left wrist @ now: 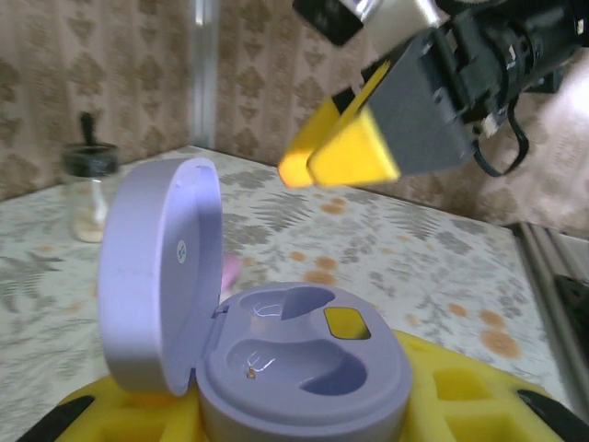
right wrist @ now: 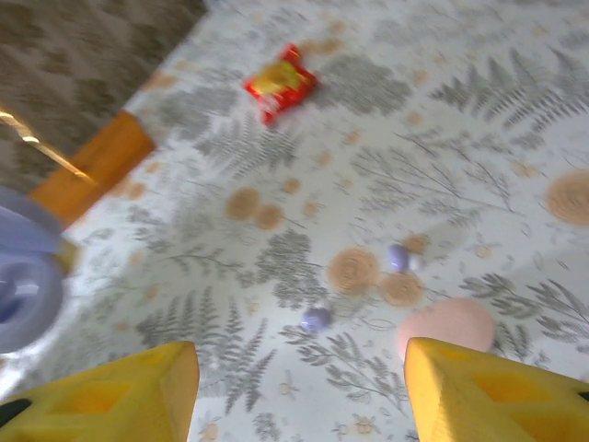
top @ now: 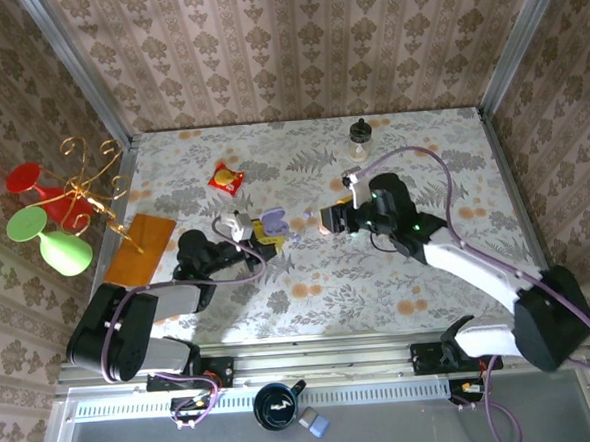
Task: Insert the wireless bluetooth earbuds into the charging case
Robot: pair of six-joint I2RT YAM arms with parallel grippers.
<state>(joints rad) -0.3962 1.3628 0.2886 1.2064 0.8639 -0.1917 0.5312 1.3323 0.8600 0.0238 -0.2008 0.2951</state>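
Note:
The lilac charging case stands open with its lid up at the left and both wells empty. My left gripper is shut on its base, yellow fingers on either side; in the top view the left gripper holds the case mid-table. Two lilac earbuds lie loose on the tablecloth. My right gripper hovers open well above them with nothing between its fingers. The right gripper sits a short way right of the case.
A pink pebble-shaped case lies beside the right finger. A red snack packet and a small jar sit farther back. An orange board and a wire rack with coloured glasses stand at the left edge.

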